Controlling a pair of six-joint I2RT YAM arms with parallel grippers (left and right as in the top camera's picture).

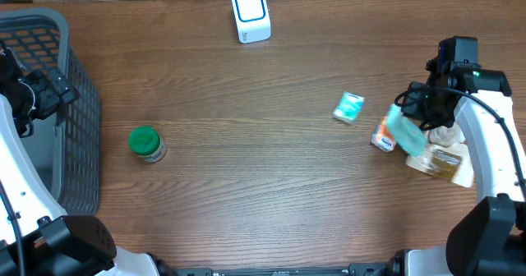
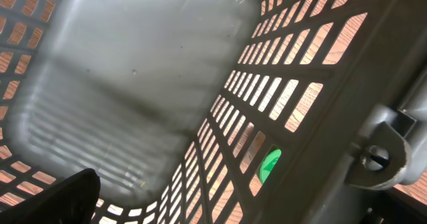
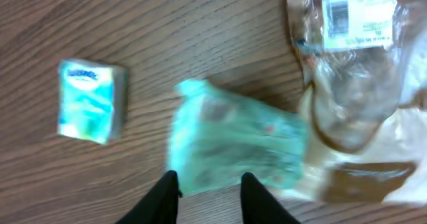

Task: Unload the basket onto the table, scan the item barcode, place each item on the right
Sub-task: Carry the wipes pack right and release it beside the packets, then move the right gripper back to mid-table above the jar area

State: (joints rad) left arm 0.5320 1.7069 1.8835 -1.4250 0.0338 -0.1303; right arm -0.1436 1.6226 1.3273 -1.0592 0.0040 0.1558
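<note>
A soft teal packet (image 3: 233, 144) shows blurred just beyond my right gripper (image 3: 212, 184). The jaws stand apart and the packet's near edge shows between the fingertips, but nothing is held. From overhead the teal packet (image 1: 405, 131) lies tilted beside the right gripper (image 1: 427, 103), at the edge of a pile of goods. The white scanner with a blue face (image 1: 251, 14) stands at the far middle of the table. My left gripper (image 1: 39, 95) hangs over the grey basket (image 1: 74, 103). One dark finger (image 2: 67, 197) shows above the basket's floor, with nothing in it.
A small teal box (image 1: 349, 108) lies left of the pile. A clear bag with a barcode label (image 3: 350, 14), a brown-printed bag (image 1: 444, 161) and an orange pack (image 1: 383, 138) make up the pile. A green-lidded jar (image 1: 146, 143) stands near the basket.
</note>
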